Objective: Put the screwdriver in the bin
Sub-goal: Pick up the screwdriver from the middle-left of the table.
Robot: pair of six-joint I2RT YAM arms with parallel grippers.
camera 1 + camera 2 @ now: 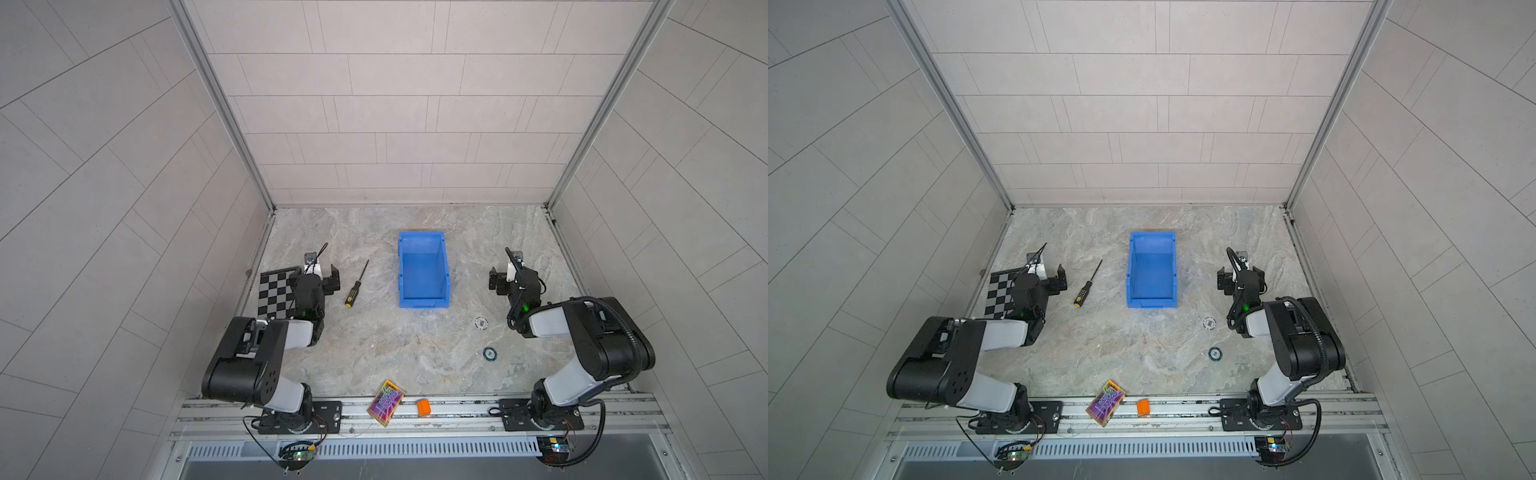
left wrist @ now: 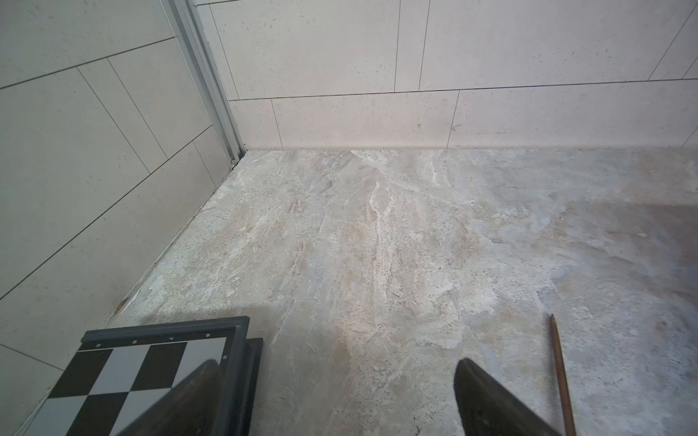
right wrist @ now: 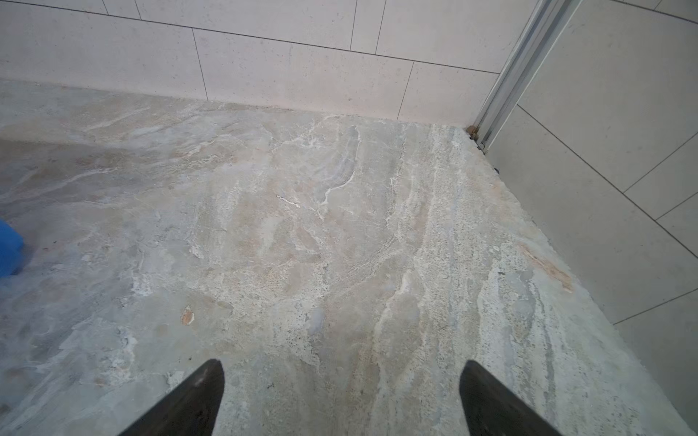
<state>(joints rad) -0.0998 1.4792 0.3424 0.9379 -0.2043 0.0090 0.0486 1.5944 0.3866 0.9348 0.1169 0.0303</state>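
**Screwdriver on the table, both grippers open and empty**

The screwdriver (image 1: 357, 284) lies flat on the marbled tabletop (image 1: 374, 345), between the left arm and the blue bin (image 1: 423, 274), touching neither. Its thin black shaft points toward the back wall and slightly toward the bin. Its yellow butt end points back toward the robot. The bin is empty and stands upright, with its lower lip facing the robot.

The pickup looks the riskiest part. The tool is slim and round, so a finger that lands on it off-centre could roll or skid it away instead of trapping it. A pinch on the narrow shaft would probably let the heavier handle droop or swing. The black-and-white chessboard (image 1: 274, 291) lies directly under the left arm's outer side, so a straight descent from here could catch a finger on its raised frame. During the drop, a tilted screwdriver could strike the bin's tall walls and nudge the light bin, or bounce out.

The left gripper (image 2: 338, 364) hovers above the table just beside the screwdriver, with its fingers spread wide and nothing between them. The wrist view shows one finger over the chessboard's corner, and the other just beside the shaft (image 2: 561, 372). The left arm is folded, elbow back toward the rail.

The right gripper (image 3: 342, 362) hovers on the far side of the bin, its fingers also spread and empty, well apart from the tool.
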